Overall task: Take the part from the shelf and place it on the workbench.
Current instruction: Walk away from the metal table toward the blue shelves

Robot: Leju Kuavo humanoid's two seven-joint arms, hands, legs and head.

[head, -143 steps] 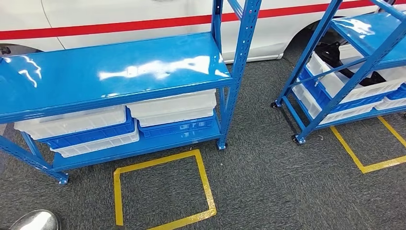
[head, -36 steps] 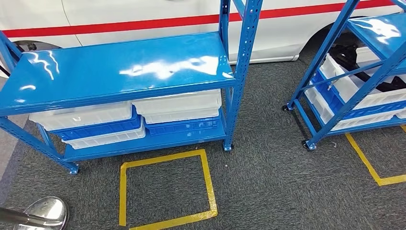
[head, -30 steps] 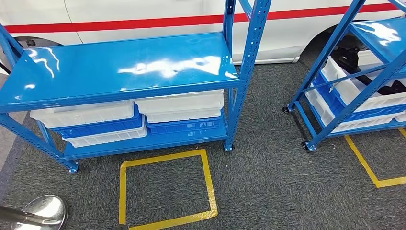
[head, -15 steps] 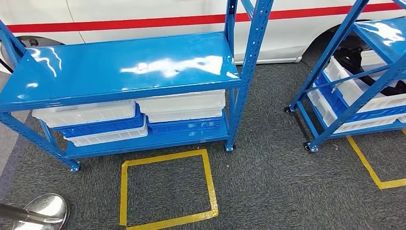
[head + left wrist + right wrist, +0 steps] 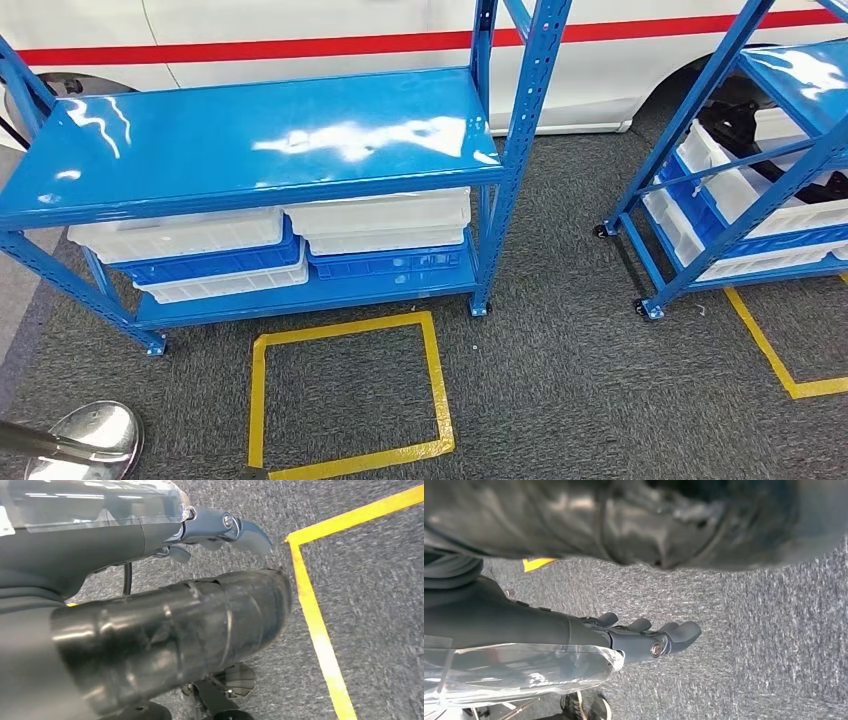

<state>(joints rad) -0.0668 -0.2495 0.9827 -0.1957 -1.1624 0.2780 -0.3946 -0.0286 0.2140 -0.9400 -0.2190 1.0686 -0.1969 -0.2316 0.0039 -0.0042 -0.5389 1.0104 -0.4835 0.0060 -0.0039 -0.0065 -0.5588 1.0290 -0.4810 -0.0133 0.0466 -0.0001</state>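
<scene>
Two blue racks stand ahead in the head view. The near rack (image 5: 260,140) has a bare glossy top shelf, with white and blue bins (image 5: 270,245) stacked beneath it. On the right rack (image 5: 740,170), a black part (image 5: 735,122) lies in a white bin (image 5: 720,165). My left hand (image 5: 220,527) hangs over the carpet, fingers loosely apart and holding nothing. My right hand (image 5: 644,635) hangs the same way with nothing in it.
A yellow tape square (image 5: 350,395) marks the grey carpet before the near rack, and another tape line (image 5: 775,350) lies by the right rack. A white car with a red stripe (image 5: 300,40) is behind. A round metal post base (image 5: 85,440) sits at bottom left.
The whole picture has drifted a little to the right, so the camera has turned left. The racks and bins have not moved, and both hands still hang with nothing in them.
</scene>
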